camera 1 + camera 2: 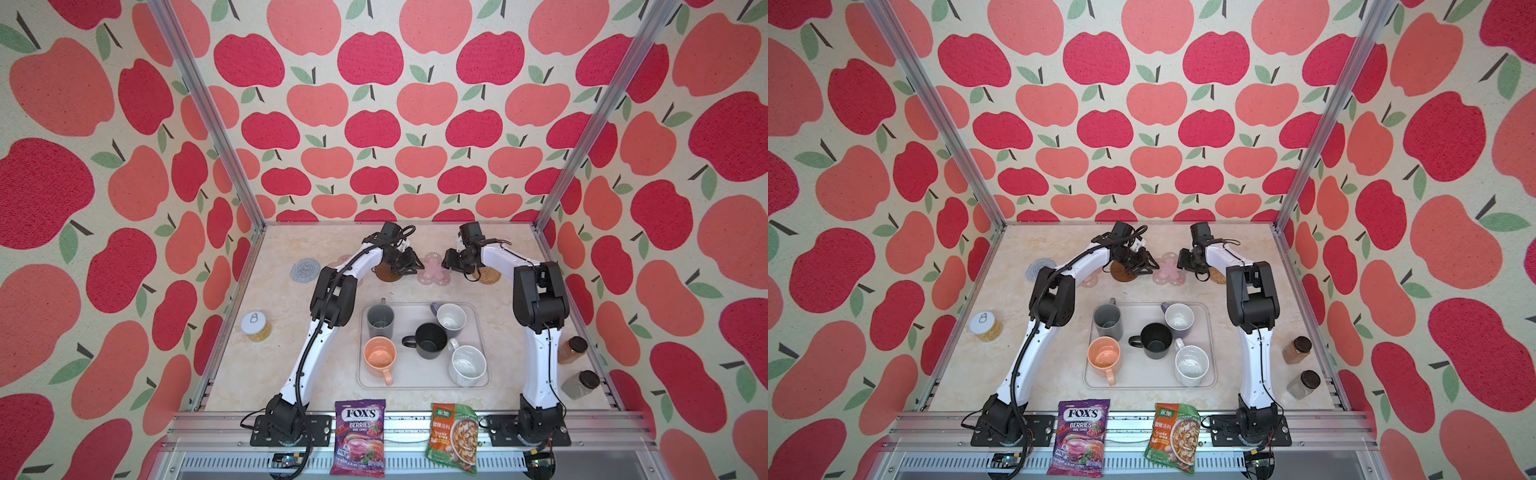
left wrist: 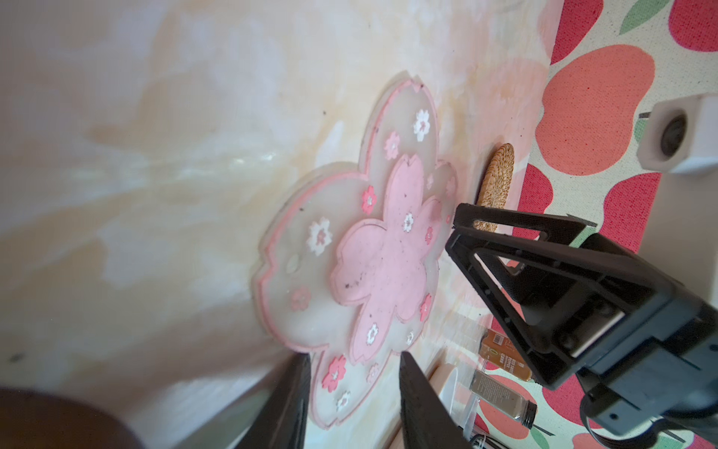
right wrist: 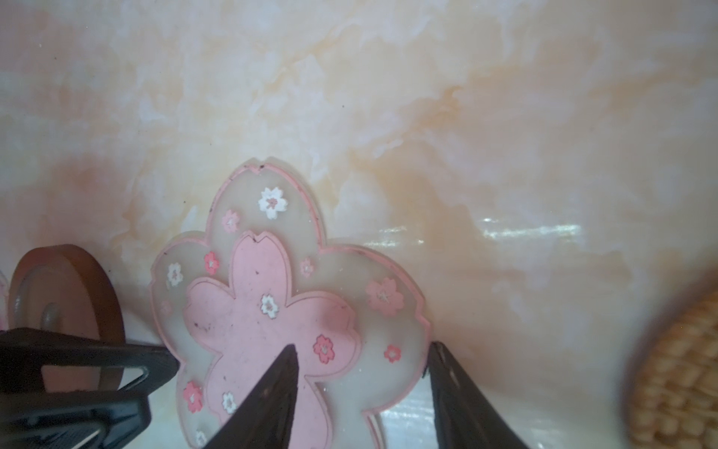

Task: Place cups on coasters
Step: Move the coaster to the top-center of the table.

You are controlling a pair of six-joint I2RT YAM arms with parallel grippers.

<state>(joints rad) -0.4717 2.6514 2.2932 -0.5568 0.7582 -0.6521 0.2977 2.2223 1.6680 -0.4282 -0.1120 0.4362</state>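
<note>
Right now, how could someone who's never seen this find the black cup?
Find the pale tray in the middle of the table. The black mug stands at its centre. Its neighbours, like the grey mug, are lighter; it alone is black inside and out.

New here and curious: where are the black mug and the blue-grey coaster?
black mug (image 1: 432, 340): in a top view, on its inner bottom.
blue-grey coaster (image 1: 305, 270): in a top view, on its woven middle.
</note>
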